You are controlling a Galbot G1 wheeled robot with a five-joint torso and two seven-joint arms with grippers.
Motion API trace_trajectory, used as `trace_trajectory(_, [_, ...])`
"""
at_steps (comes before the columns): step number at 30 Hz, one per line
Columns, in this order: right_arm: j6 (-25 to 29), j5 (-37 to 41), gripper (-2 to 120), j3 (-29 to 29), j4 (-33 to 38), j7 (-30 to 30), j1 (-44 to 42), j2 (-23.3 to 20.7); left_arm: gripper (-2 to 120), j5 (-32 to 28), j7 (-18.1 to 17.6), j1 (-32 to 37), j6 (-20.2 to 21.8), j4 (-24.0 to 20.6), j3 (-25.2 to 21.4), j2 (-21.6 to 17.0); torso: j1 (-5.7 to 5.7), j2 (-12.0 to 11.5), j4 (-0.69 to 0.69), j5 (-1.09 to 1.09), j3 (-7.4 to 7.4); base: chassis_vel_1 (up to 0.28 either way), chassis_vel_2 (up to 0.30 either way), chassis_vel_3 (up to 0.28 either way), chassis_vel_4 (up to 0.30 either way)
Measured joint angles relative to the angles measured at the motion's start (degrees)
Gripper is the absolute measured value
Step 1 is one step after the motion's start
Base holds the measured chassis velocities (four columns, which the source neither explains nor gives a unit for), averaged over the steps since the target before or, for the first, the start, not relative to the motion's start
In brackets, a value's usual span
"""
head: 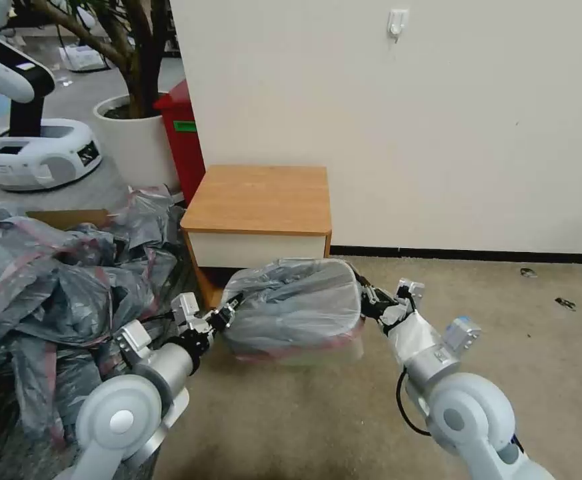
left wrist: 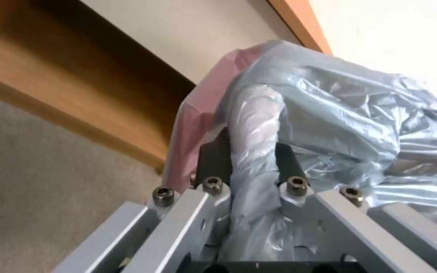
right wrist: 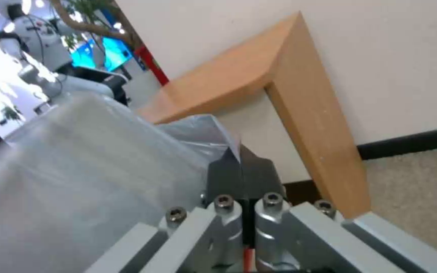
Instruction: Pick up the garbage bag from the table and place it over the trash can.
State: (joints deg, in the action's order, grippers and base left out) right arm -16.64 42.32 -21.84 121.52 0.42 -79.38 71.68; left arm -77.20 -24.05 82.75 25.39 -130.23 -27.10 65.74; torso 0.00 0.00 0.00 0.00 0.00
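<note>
The garbage bag is no longer lying on the worktop; it is sitting draped over the trash can on the carpet just in front of the nightstand, so the pick-up looks done and the placing looks well along. The grey plastic is ballooning over the top of the bin, and its pink-red band is running along the near side low down, with a strip of the whitish bin showing beneath it. The left gripper is working at the bag's left edge, its fingers clenching a bunched fold of plastic, as the left wrist view is showing. The right gripper is working at the right edge, its fingers pressing together on a thin corner of the film. What seems left is pulling the rim down evenly, pushing the puffed middle into the bin and letting go. Whether the far rim is covered cannot be told. As for containers, the bin's inside is hiding under the bag, so its contents cannot be told; to the left a heap of grey-pink bags is spreading over the floor, and a red bin is standing beyond the nightstand.
</note>
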Motion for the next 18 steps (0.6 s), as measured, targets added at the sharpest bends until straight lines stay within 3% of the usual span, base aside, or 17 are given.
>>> trace_trajectory(13, [6.82,-9.33,1,-0.08,-1.45,-5.47,-2.59,0.15,6,-0.22,-0.85,-0.74,-0.35,-0.06,-0.51,-0.01,0.0,0.0,-0.01,0.0,0.0,0.0,0.0,0.0,0.0])
trace_trajectory(18, [3.54,-8.54,5,-0.1,3.22,-0.24,-3.72,-0.34,6,1.3,-0.82,-0.82,-0.59,0.78,-0.75,0.02,0.0,0.0,0.0,-0.02,0.0,0.0,0.0,0.0,0.0])
